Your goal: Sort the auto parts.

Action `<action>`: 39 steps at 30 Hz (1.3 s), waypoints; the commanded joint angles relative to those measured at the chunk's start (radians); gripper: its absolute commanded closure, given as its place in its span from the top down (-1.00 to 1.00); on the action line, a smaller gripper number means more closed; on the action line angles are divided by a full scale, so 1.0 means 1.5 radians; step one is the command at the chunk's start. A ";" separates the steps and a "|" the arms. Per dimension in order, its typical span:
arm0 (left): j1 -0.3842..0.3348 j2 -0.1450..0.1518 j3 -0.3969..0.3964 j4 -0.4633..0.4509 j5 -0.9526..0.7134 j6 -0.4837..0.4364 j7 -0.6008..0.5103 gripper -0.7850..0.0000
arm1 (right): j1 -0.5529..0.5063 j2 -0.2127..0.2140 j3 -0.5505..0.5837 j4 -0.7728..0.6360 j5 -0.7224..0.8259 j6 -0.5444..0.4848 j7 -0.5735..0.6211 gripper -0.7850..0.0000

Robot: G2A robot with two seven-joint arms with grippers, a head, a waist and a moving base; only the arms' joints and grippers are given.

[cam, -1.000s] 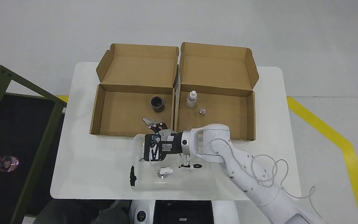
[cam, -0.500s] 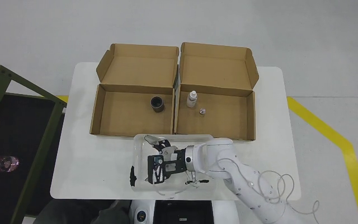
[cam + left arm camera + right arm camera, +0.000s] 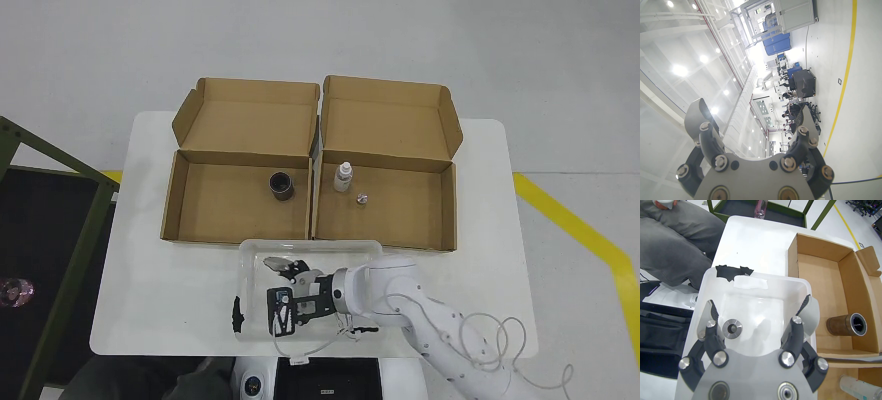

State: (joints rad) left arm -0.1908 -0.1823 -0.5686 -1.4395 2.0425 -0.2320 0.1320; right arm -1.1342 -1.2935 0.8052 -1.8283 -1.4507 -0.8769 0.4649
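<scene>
One linear bearing [image 3: 282, 185] lies in the cardboard box at upper left [image 3: 215, 215], one bottle [image 3: 343, 177] in the cardboard box at upper right [image 3: 410, 215]. In the one white tray [image 3: 300, 243], lower centre, one steel ring [image 3: 732, 329] lies between the right gripper's [image 3: 759, 303] spread fingers, close beside one. The left gripper's [image 3: 752, 108] fingers are also apart.

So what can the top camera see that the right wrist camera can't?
The top view adds the little metal part in the right box. The right wrist view adds a metal ring lying in the tray and a strip of white tape on its wall. Both share the tray, the black tape on its rim, and the left box with the dark cylinder.
</scene>
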 commanded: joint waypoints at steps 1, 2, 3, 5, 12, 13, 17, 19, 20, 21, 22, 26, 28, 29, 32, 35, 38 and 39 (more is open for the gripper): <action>0.000 0.000 0.000 0.000 0.000 0.000 0.000 1.00 | -0.001 0.001 -0.001 0.002 -0.002 0.000 0.003 0.78; 0.000 0.000 0.000 0.000 0.000 0.000 0.000 1.00 | -0.002 0.002 -0.002 0.004 -0.003 -0.001 0.004 0.76; 0.000 0.000 0.000 0.000 0.000 0.000 0.000 1.00 | -0.003 0.003 -0.002 0.005 -0.004 -0.001 0.007 0.76; 0.000 0.000 0.000 0.000 0.000 0.000 0.000 1.00 | -0.005 0.004 -0.003 0.006 -0.003 -0.003 0.009 0.74; 0.000 0.000 0.000 0.000 0.000 0.000 0.000 1.00 | -0.010 0.009 -0.006 0.012 0.000 -0.013 0.025 0.70; 0.000 0.000 0.000 0.000 0.000 0.000 0.000 1.00 | -0.010 0.009 -0.008 0.014 0.001 -0.013 0.027 0.69; 0.000 0.000 0.000 0.000 0.000 0.000 0.000 1.00 | -0.011 0.011 -0.012 0.026 0.001 -0.012 0.032 0.67; 0.000 0.000 0.000 0.000 0.000 0.000 0.000 1.00 | -0.010 0.011 -0.015 0.028 0.001 -0.014 0.033 0.66; 0.000 0.000 0.000 0.000 0.000 0.000 0.000 1.00 | -0.010 0.012 -0.016 0.029 0.002 -0.014 0.034 0.65; 0.000 0.000 0.000 0.000 0.000 0.000 0.000 1.00 | -0.010 0.012 -0.017 0.030 0.001 -0.015 0.036 0.65; 0.000 0.000 0.000 0.000 0.000 0.000 0.000 1.00 | -0.009 0.012 -0.019 0.031 0.001 -0.016 0.038 0.63; 0.000 0.000 0.000 0.000 0.000 0.000 0.000 1.00 | -0.008 0.014 -0.024 0.039 -0.001 -0.017 0.043 0.58; 0.000 0.000 0.000 0.000 0.000 0.000 0.000 1.00 | -0.008 0.014 -0.027 0.045 -0.002 -0.015 0.045 0.55; 0.000 0.000 0.000 0.000 0.000 0.000 0.000 1.00 | -0.007 0.014 -0.029 0.048 -0.003 -0.014 0.046 0.51; 0.000 0.000 0.000 0.000 0.000 0.000 0.000 1.00 | -0.005 0.014 -0.034 0.057 -0.003 -0.014 0.045 0.45; 0.000 0.000 0.000 0.000 0.000 0.000 0.000 1.00 | -0.001 0.014 -0.039 0.065 -0.005 -0.013 0.045 0.41; 0.000 0.000 0.000 0.000 0.000 0.000 0.000 1.00 | 0.006 0.013 -0.047 0.073 -0.008 -0.012 0.047 0.32; 0.000 0.000 0.000 0.000 0.000 0.000 0.000 1.00 | 0.008 0.013 -0.049 0.077 -0.008 -0.011 0.047 0.18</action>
State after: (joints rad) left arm -0.1908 -0.1823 -0.5686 -1.4395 2.0425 -0.2320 0.1320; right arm -1.1248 -1.2737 0.7353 -1.7186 -1.4629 -0.8950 0.5356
